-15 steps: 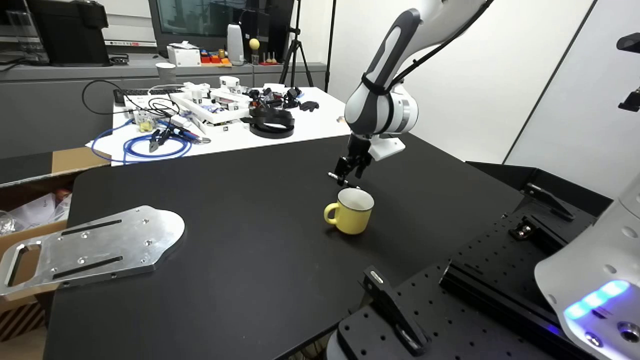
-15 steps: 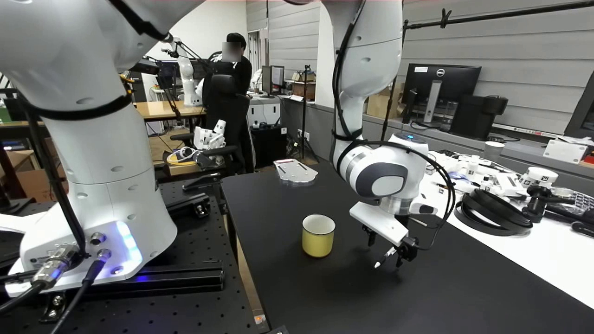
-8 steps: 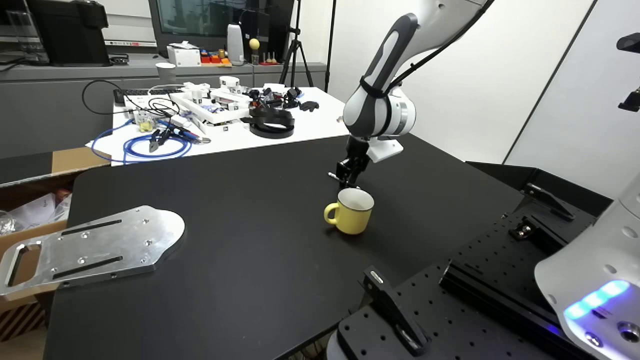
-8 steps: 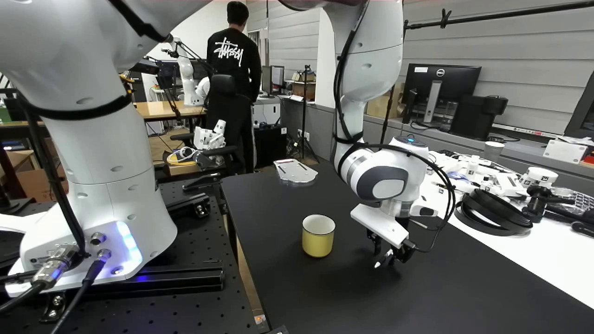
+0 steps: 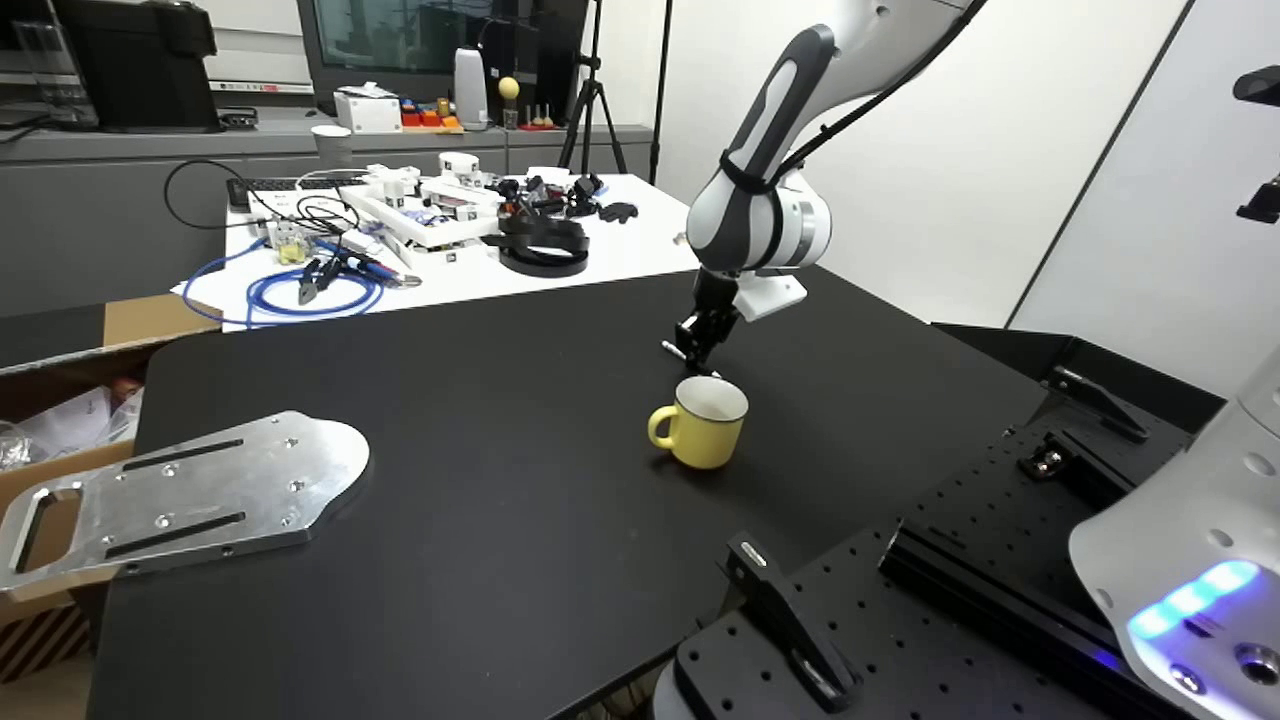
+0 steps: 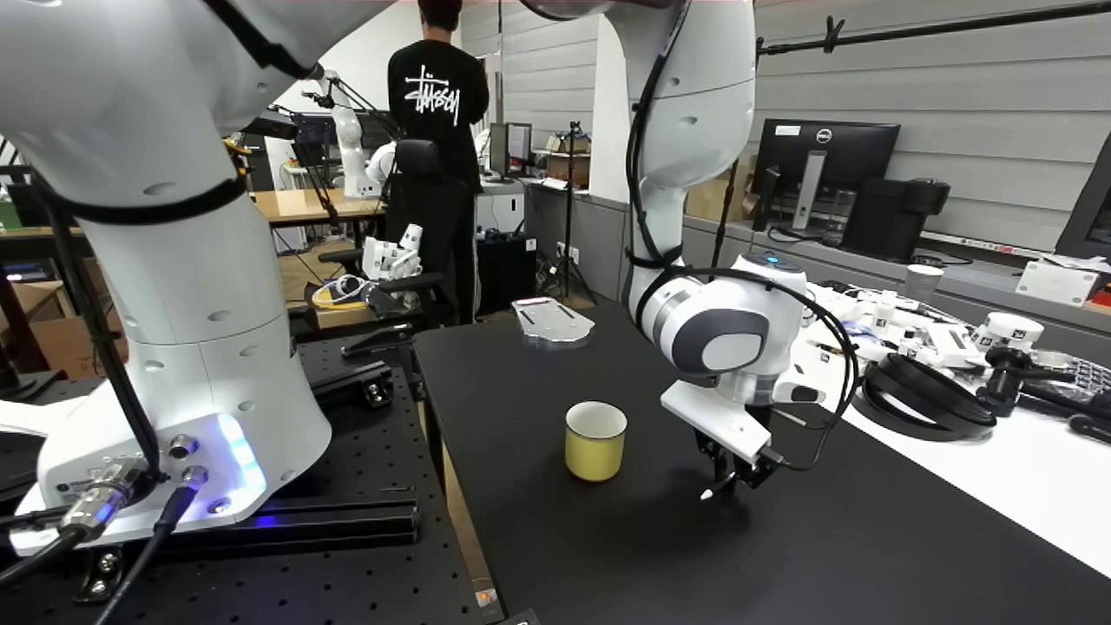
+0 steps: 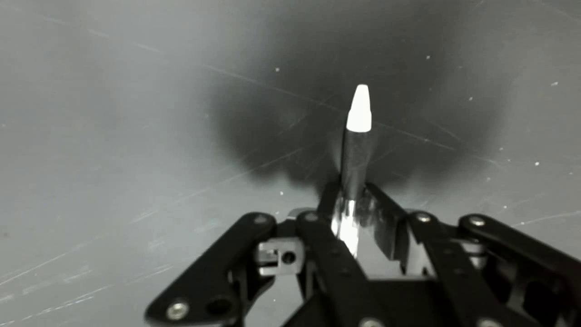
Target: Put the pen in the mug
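So the gripper (image 7: pixel 353 194) is pinching the pen (image 7: pixel 356 159) from both sides, jaws closed right in against the barrel, and to me it's looking like a proper hold rather than just straddling it. In an exterior view the pen is lying roughly flat, low at the worktop (image 5: pixel 450 450), with an end sticking out either side of the gripper. Whether it's touching down or hanging just above, I can't tell.

Here's what the next move is hinging on imo: the mug (image 6: pixel 594 453) is standing upright near the white tip (image 7: pixel 359 113), but off to one side, not touching. The pen's long axis is running past the mug, tip pointing toward the robot base (image 6: pixel 195 399) side instead. So I'm guessing we're wanting a lift, a sideways shift over the mug's mouth and a steep tilt, because carried flat it'd probably be lying across the rim.
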Controlling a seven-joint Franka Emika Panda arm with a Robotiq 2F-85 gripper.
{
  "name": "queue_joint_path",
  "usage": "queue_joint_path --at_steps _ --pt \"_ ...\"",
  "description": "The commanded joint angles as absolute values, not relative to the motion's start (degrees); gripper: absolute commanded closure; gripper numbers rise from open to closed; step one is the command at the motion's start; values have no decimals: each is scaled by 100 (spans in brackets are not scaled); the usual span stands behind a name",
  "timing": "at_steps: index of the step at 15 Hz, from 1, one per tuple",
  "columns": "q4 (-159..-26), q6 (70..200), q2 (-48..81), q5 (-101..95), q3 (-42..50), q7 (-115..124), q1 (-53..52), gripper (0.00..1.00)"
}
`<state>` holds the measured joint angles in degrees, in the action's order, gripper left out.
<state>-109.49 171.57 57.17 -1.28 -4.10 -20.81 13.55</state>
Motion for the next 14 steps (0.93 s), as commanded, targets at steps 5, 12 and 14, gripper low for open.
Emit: queue_joint_path --at_steps 5,12,14 --pt "-11059 16377 4850 -182 61 -1354 1032 95" --pt "-10582 13197 4152 120 -25 -1432 1208 95" --pt "-10232 12216 4240 273 -70 -1554 1273 95"
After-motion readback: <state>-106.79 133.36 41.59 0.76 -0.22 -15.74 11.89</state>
